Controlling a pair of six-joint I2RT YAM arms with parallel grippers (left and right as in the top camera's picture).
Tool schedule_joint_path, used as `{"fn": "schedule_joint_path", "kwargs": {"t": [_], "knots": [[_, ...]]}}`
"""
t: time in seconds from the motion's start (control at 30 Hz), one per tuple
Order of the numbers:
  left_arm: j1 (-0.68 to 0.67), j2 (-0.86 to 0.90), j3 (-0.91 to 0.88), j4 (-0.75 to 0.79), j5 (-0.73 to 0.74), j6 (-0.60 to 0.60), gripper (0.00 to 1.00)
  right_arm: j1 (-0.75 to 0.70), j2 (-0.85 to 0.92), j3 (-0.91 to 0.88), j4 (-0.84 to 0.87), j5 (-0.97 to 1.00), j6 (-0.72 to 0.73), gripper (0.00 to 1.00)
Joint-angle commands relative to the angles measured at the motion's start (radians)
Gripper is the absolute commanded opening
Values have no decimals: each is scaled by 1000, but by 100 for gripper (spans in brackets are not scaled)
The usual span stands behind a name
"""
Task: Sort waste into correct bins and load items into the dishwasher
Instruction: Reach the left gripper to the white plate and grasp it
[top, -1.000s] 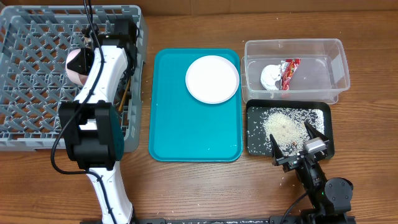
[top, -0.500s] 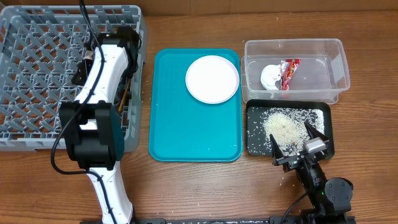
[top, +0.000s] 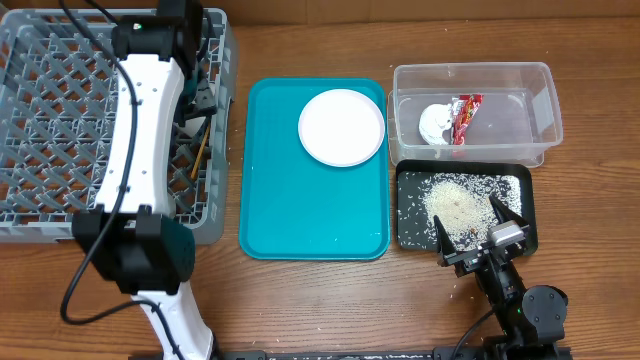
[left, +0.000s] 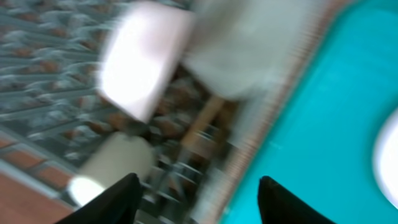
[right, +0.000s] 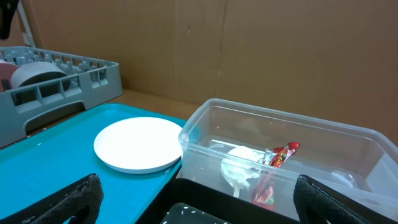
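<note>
Dish rack (top: 60, 120) is sitting at 9 o'clock on the worktop (top: 300, 300). Left tool (left: 199, 193) is hanging over its 2 o'clock corner, fingers apart and gripping nothing. The wrist view is blurring, but a pale pink bowl (left: 146, 59) and chopsticks (top: 200, 152) are lying in the rack.

Plate (top: 341, 126) is resting at 1 o'clock on the teal tray (top: 300, 210), not yet racked. Judgement: clear the rack wall first, then take the plate rim low from 9 o'clock, as the lip is offering little purchase.

Wrapper (top: 465, 115) and napkin (top: 436, 122) are lying in the clear tub (top: 540, 100), rice (top: 460, 200) in the black tray (top: 410, 235). Right tool (right: 199, 190) is hovering there, fingers wide and empty.
</note>
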Motion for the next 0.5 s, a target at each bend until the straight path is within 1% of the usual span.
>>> {"fn": "schedule_joint_path", "kwargs": {"t": [0.0,0.1,0.17,0.23,0.33,0.37,0.47], "knots": [[-48,-55,22,10,296,97,60,2,-10,-10,6,2,3,100],[-124,-57,20,42,383,178,61,2,-10,-10,6,2,4,100],[-187,-50,5,74,380,196,61,2,-10,-10,6,2,3,100],[-251,-39,-26,126,336,194,61,2,-10,-10,6,2,3,100],[-319,-2,-79,227,260,163,63,2,-10,-10,6,2,3,100],[-333,16,-100,267,238,148,65,2,-10,-10,6,2,4,100],[-347,83,-145,367,211,100,65,2,-10,-10,6,2,3,100]]}}
